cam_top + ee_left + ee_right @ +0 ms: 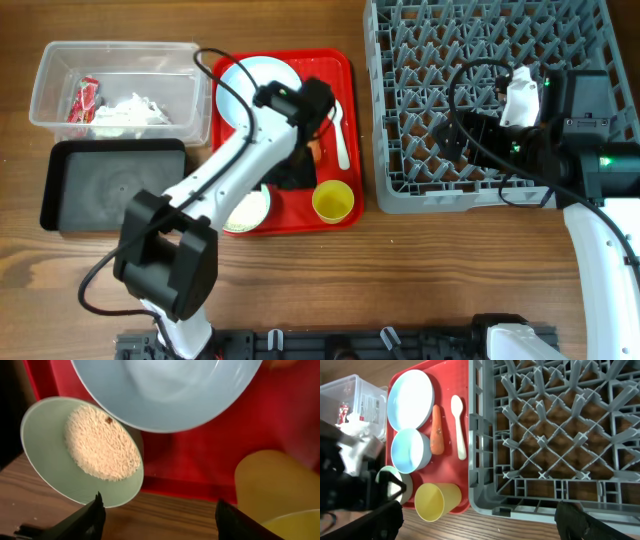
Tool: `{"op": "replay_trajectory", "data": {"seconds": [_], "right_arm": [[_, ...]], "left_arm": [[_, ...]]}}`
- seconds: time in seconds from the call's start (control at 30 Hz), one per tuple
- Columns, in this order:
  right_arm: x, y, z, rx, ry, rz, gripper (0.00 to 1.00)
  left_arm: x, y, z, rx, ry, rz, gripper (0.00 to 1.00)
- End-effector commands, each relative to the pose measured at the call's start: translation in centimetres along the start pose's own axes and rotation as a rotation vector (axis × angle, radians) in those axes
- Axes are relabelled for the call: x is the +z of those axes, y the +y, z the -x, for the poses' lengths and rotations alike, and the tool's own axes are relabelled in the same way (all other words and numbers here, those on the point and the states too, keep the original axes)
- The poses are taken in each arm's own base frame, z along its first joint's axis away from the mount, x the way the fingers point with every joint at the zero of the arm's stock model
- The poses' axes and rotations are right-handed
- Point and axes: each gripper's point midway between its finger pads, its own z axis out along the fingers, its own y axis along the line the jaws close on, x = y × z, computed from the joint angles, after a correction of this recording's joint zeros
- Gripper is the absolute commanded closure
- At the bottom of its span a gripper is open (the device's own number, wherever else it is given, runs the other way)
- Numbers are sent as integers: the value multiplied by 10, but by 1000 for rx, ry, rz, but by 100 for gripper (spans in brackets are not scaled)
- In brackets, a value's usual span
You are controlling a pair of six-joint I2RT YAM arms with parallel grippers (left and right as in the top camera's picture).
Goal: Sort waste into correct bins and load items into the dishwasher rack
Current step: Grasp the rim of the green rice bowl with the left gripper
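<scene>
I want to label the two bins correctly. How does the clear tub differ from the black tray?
The clear tub is see-through with taller walls; the black tray is opaque and shallower. The clear tub holds a red-and-white wrapper and crumpled white tissue; the black tray shows nothing inside. Both are rectangular, similar in footprint, and lie beside the red tray.

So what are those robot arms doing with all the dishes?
They're clearing up a meal. The left arm hovers over the red tray, jaws open, above the green bowl of rice. The right arm hangs over the grey rack, jaws open too. The wrapper and tissue are in the clear tub; the plate, cup and spoon lie on the tray.
</scene>
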Motion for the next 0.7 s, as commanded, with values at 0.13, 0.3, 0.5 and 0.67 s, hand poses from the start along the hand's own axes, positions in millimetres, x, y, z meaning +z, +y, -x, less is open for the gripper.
{"op": "replay_trajectory", "data": {"seconds": [0.13,0.3,0.5,0.67], "right_arm": [[-2,0,3,-14,-3,-7,0],[-2,0,2,-11,2,-8,0],[-2,0,1,-11,3,-8,0],[-2,-1,0,-9,8,-10,0]], "left_arm": [[52,14,-18,44,11,94,31],[70,3,-5,30,-53,39,58],[70,6,-4,25,-54,48,96],[36,15,-11,15,-36,51,96]]}}
